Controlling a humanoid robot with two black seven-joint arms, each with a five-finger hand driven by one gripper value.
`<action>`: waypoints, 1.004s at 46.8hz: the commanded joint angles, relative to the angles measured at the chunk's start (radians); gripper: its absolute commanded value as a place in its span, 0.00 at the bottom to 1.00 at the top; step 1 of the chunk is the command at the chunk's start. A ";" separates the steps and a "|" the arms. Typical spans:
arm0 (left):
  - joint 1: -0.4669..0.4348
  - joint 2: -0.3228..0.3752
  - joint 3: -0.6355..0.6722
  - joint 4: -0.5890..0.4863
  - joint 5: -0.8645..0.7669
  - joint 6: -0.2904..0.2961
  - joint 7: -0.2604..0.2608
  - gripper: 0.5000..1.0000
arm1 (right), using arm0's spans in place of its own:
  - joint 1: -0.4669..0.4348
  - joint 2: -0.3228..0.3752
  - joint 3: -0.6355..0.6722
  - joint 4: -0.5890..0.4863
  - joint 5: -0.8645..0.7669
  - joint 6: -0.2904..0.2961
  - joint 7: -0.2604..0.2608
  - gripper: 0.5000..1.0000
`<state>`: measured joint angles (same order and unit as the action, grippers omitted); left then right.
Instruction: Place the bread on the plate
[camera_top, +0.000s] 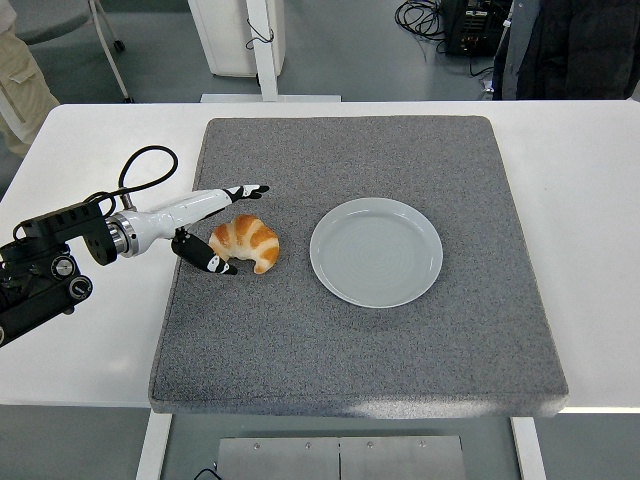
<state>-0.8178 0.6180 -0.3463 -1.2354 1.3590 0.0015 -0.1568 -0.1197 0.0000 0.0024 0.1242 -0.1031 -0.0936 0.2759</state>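
A golden croissant (246, 241) lies on the grey mat (360, 340), left of a pale blue-grey plate (375, 251). The plate holds nothing. My left hand (232, 227) reaches in from the left and straddles the croissant's left end. Its white fingers (243, 190) stretch out just behind the bread, and the black-tipped thumb (212, 264) sits low at the front of it. The hand is spread, not closed on the bread. The right arm is out of view.
The mat covers the middle of the white table (590, 200). A black cable (140, 165) loops above my left forearm. A person's trouser leg (20, 85) shows at the top left and another person in dark clothing (570, 45) at the top right.
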 joint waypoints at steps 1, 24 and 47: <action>-0.001 -0.007 0.000 0.005 0.000 0.006 0.000 0.94 | 0.000 0.000 -0.001 0.000 -0.001 0.000 0.000 1.00; 0.000 -0.018 0.000 0.010 -0.001 0.038 -0.017 0.73 | 0.000 0.000 -0.001 0.000 -0.001 0.000 0.000 1.00; 0.022 -0.034 0.000 0.024 -0.001 0.040 -0.015 0.65 | 0.000 0.000 -0.001 0.000 -0.001 0.000 0.000 1.00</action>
<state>-0.8001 0.5852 -0.3452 -1.2116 1.3561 0.0415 -0.1718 -0.1197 0.0000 0.0019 0.1242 -0.1028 -0.0936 0.2761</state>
